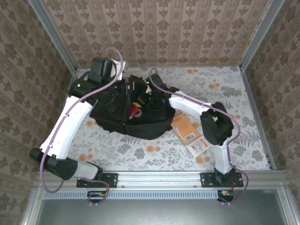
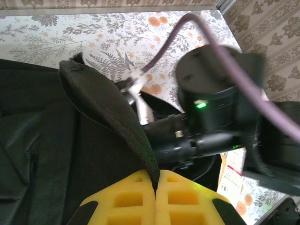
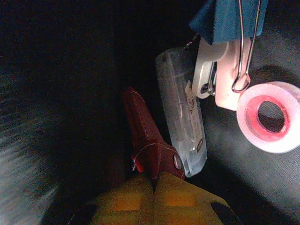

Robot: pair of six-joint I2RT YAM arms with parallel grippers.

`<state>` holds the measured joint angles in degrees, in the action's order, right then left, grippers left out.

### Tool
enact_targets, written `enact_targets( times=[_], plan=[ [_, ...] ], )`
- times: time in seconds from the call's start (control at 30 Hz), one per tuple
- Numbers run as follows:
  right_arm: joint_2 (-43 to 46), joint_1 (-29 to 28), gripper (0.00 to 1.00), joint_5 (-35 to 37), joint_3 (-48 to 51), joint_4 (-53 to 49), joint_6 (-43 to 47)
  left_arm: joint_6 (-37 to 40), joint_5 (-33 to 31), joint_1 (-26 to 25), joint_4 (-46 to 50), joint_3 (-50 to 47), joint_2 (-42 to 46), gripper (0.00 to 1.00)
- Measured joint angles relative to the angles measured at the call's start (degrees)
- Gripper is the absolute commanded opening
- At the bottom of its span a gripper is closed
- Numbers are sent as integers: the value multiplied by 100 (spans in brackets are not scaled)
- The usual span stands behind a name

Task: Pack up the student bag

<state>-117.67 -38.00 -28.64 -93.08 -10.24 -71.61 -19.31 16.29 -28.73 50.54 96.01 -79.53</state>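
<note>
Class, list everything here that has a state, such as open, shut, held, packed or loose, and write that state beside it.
backpack: open, lying on the table.
left gripper: shut on the backpack's rim.
right gripper: shut on a red stitched item inside the backpack.
tape roll: loose inside the backpack.
clear case: loose inside the backpack.
orange packet: unpacked, on the table.
white packet: unpacked, on the table.

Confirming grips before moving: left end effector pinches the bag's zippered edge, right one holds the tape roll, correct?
No. The right wrist view shows the right end effector shut on the red stitched item; the tape roll lies apart. Rest stands.
</note>
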Motion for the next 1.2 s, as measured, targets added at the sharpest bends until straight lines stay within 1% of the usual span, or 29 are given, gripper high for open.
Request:
enact_targets(
  times=[0.03, 0.1, 0.13, 0.23, 0.3, 0.4, 0.53, 0.63, 0.73, 0.8, 0.9, 1.07, 1.2],
  plan=[
    [-85, -42, 10, 17, -7, 114, -153, -2, 0, 0, -2, 0, 0, 0],
    [-258, -131, 45, 39, -20, 369, -476, -2, 0, 0, -2, 0, 0, 0],
    [-341, -179, 54, 44, -33, 479, -590, -2, 0, 2, 0, 0, 0, 0],
    [-433, -273, 62, 105, -42, 553, -719, -2, 2, 35, -2, 0, 0, 0],
    [-433, -286, 64, 129, -48, 584, -719, -2, 4, 74, -26, 0, 13, 0],
    [-422, -289, 64, 153, -59, 542, -601, -20, 2, 155, -46, -15, 57, 0],
    [-275, -289, 64, 293, -59, 234, -192, -46, -7, 216, -63, -153, 179, 0],
    [-44, -280, 66, 363, -59, -166, 321, -48, -72, 328, -118, -369, 402, 0],
    [236, -278, 72, 470, -59, -531, 927, -52, -140, 470, -138, -557, 636, 0],
    [483, -278, 74, 579, -42, -730, 1370, -68, -203, 551, -160, -726, 824, 0],
    [855, -243, 75, 664, 42, -931, 1902, -109, -264, 592, -212, -1034, 1064, 0],
    [1364, -160, 74, 780, 175, -1283, 2736, -175, -289, 647, -229, -1458, 1335, 0],
    [1764, -17, 73, 1088, 334, -1574, 3344, -214, -282, 671, -289, -1705, 1537, 0]
  ],
)
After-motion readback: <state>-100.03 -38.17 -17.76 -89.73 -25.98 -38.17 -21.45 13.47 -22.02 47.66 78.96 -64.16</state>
